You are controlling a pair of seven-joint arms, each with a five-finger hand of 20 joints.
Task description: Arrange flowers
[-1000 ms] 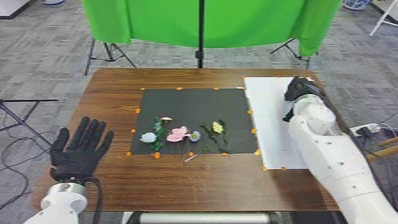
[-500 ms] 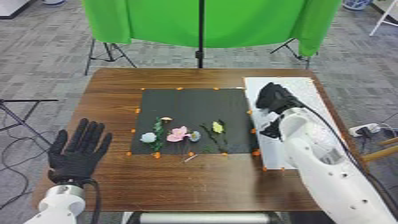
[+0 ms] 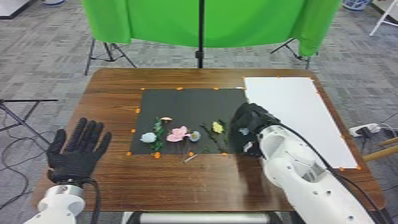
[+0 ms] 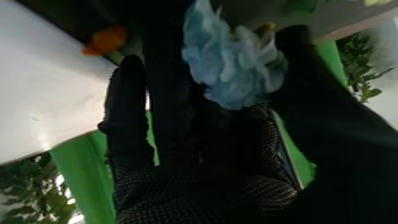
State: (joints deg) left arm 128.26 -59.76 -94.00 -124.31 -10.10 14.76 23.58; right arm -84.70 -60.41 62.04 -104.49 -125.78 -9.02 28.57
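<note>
At the right edge of the black mat in the head view is my right hand, with a blue flower at its thumb side. The right wrist view shows the ruffled blue flower pinched between the thumb and fingers of my right hand; its stem is hidden. On the mat lie a pale blue flower, green leaves, a peach flower, a pink flower, a grey-blue flower and a yellow flower. My left hand is held up at the left, fingers straight.
The white board lies right of the mat on the brown table. Orange markers dot the borders of mat and board. A green cloth on a stand hangs beyond the far table edge.
My right hand has moved left and nearer, from over the white board to the mat's right edge. My left hand and the flowers on the mat have stayed put.
</note>
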